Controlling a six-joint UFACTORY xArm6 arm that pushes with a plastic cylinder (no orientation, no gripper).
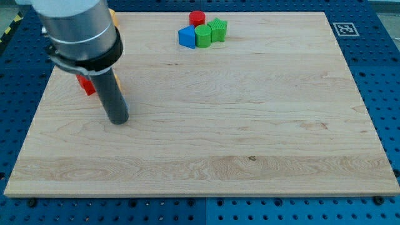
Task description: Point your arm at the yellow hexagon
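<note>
My tip (118, 120) rests on the wooden board (219, 125) at the view's left. Just above it the rod and the arm's body hide most of a small group of blocks: a red block (85, 85) shows at the rod's left, and a thin yellow-orange edge (118, 80) shows at its right. Another orange sliver (112, 15) peeks out by the arm near the view's top. No yellow hexagon can be made out as a whole shape.
At the view's top centre a cluster stands together: a red cylinder (197, 18), a blue block (186, 37), a green cylinder (203, 35) and a green star-like block (218, 29). A marker tag (344, 28) sits beyond the board's top right corner.
</note>
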